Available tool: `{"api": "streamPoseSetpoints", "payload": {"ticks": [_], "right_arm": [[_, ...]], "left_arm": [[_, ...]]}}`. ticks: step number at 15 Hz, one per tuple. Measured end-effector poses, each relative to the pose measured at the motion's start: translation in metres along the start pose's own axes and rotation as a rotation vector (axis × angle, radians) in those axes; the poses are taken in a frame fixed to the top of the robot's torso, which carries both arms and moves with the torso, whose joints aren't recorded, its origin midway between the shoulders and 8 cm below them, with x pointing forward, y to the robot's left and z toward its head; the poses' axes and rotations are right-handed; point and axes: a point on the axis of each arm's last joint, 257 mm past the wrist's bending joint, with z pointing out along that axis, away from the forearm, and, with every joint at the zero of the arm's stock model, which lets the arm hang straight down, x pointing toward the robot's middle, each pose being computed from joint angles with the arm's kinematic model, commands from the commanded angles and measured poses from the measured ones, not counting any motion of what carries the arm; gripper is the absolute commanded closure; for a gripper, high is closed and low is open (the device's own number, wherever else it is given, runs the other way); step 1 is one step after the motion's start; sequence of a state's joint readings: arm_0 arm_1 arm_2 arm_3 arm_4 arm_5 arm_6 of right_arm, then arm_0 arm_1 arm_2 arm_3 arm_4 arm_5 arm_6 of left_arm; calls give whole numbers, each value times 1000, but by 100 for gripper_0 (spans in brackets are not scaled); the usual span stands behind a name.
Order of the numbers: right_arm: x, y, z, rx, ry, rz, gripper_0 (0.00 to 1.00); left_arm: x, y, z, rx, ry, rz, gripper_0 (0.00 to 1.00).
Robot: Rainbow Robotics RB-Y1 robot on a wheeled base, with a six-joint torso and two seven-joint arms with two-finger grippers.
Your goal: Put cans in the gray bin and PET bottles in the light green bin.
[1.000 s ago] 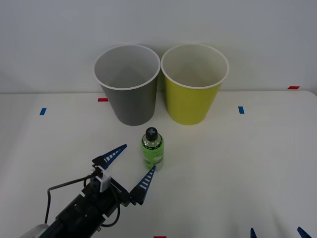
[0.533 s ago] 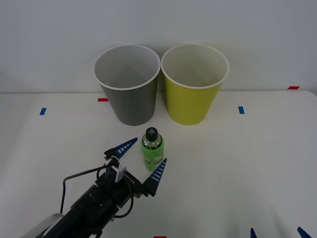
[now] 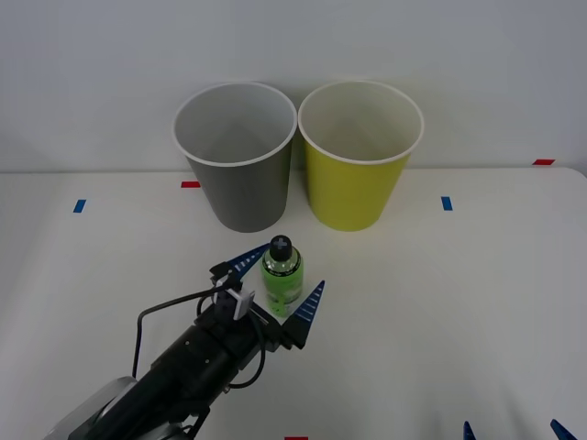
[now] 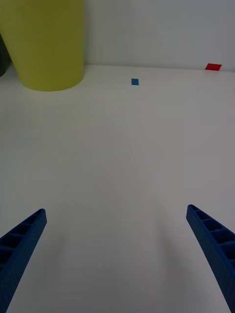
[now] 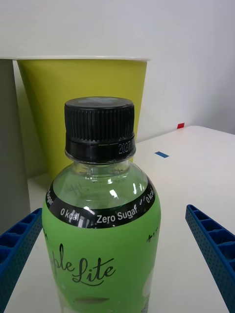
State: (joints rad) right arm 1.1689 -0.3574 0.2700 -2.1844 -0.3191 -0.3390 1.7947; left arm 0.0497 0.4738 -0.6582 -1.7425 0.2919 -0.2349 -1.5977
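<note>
PET bottle (image 3: 282,274): we see one small clear bottle, bright green label, black cap, standing upright on the white table (image 3: 440,302) near the middle, just in front of the two bins. From the bottle, the gray bin (image 3: 237,156) stands at about 11 o'clock and the light green bin (image 3: 360,154) at about 1 o'clock. The bins stand side by side, rims nearly touching, both upright with pale insides; we see nothing inside either. The bottle is much shorter than both.

Left gripper (image 3: 278,284): we note its blue ribbed fingers spread wide, one tip on each side of the bottle, the bottle between them. In the left wrist view the bottle (image 5: 100,215) stands between the fingers (image 5: 211,252), nearer the left one, with a clear gap only on the right; we record no contact. Nothing stands between the bottle and the bins.

Right gripper (image 4: 117,244): above the table at the bottom right of the front view, well apart from the bottle, fingers spread over bare table.

Surface: plain white tabletop with small blue tape marks (image 3: 447,203) and red tape marks (image 3: 191,184) near its far edge. Behind it we see a plain pale wall (image 3: 92,73).
</note>
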Motion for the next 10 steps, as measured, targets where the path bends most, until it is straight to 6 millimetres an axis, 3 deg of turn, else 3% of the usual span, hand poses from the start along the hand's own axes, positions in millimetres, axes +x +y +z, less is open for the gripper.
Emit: {"api": "streamPoseSetpoints", "payload": {"ticks": [6, 7, 8, 9, 10], "right_arm": [[0, 0, 0, 0, 0, 0, 0], [0, 0, 0, 0, 0, 0, 0], [0, 0, 0, 0, 0, 0, 0], [0, 0, 0, 0, 0, 0, 0], [0, 0, 0, 0, 0, 0, 0]], "left_arm": [[-2, -7, 11, 1, 10, -11, 0], [-2, -8, 12, 1, 9, -14, 35], [-2, -9, 13, 0, 9, -13, 79], [-3, -9, 13, 1, 8, -9, 91], [-3, -9, 13, 2, 8, -1, 92]]}}
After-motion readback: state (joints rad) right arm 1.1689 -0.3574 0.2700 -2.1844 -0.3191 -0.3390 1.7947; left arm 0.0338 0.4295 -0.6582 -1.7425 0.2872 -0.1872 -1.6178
